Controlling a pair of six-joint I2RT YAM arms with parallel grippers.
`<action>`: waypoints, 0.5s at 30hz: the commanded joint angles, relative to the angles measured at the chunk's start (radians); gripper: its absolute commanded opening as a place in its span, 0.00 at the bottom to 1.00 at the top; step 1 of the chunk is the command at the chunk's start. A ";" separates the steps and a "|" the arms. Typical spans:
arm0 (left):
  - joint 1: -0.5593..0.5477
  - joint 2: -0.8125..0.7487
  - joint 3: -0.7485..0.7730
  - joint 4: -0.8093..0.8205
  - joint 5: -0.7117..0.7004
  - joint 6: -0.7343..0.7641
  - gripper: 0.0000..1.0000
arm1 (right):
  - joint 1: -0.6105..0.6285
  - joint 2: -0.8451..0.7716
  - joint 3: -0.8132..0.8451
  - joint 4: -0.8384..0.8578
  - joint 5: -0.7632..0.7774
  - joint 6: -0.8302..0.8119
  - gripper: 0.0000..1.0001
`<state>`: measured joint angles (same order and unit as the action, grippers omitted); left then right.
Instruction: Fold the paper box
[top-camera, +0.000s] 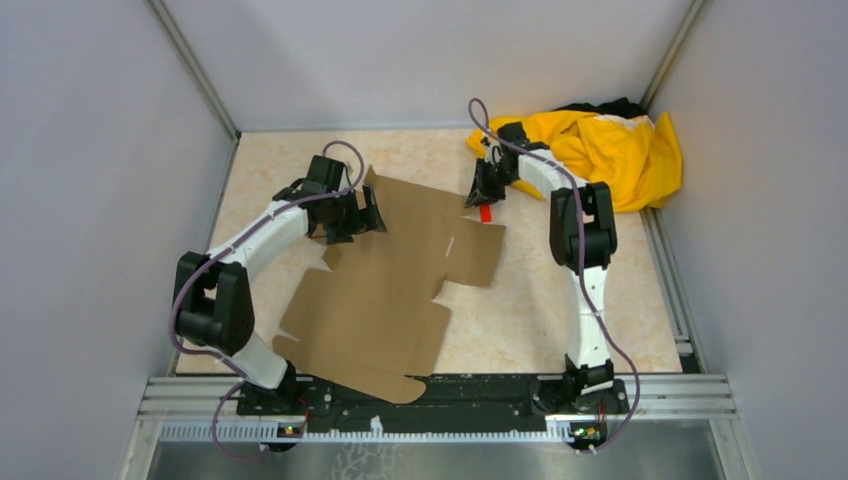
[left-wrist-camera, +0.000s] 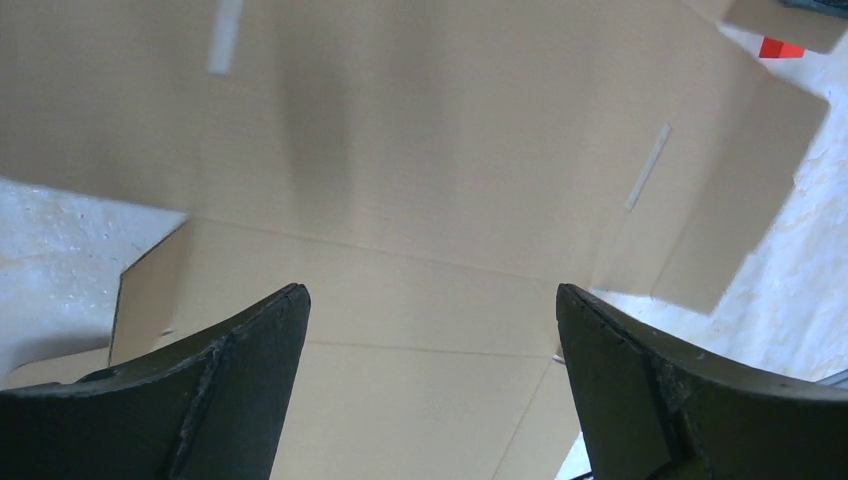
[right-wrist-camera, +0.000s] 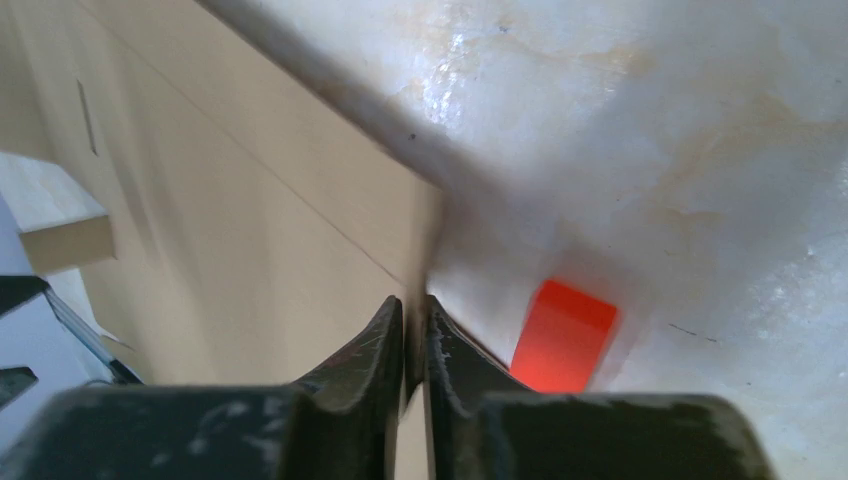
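The paper box (top-camera: 395, 270) is a flat brown cardboard sheet with flaps and slits, lying unfolded on the table from the near edge toward the middle. My left gripper (top-camera: 352, 212) is open over its far left part, and the cardboard (left-wrist-camera: 420, 200) fills the view between its spread fingers (left-wrist-camera: 250, 380). My right gripper (top-camera: 482, 192) is shut on the sheet's far right edge (right-wrist-camera: 300, 230), the cardboard pinched between its fingertips (right-wrist-camera: 395, 335).
A small red block (top-camera: 485, 212) lies on the table beside the right gripper and shows in the right wrist view (right-wrist-camera: 565, 335). A yellow cloth garment (top-camera: 610, 150) is heaped in the far right corner. Grey walls enclose the marbled table.
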<state>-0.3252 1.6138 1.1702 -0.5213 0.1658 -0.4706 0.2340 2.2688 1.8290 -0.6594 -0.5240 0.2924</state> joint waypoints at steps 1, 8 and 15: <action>-0.003 -0.018 -0.013 0.023 -0.008 0.001 0.98 | 0.008 -0.005 0.035 -0.001 0.012 -0.001 0.00; 0.004 -0.022 0.005 0.020 -0.010 0.004 0.98 | 0.037 -0.186 -0.107 0.102 0.122 -0.054 0.00; 0.011 -0.017 0.136 -0.009 0.058 -0.013 0.98 | 0.167 -0.572 -0.515 0.409 0.396 -0.200 0.00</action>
<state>-0.3187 1.6138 1.2026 -0.5320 0.1749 -0.4740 0.3119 1.9457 1.4570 -0.4522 -0.2867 0.2008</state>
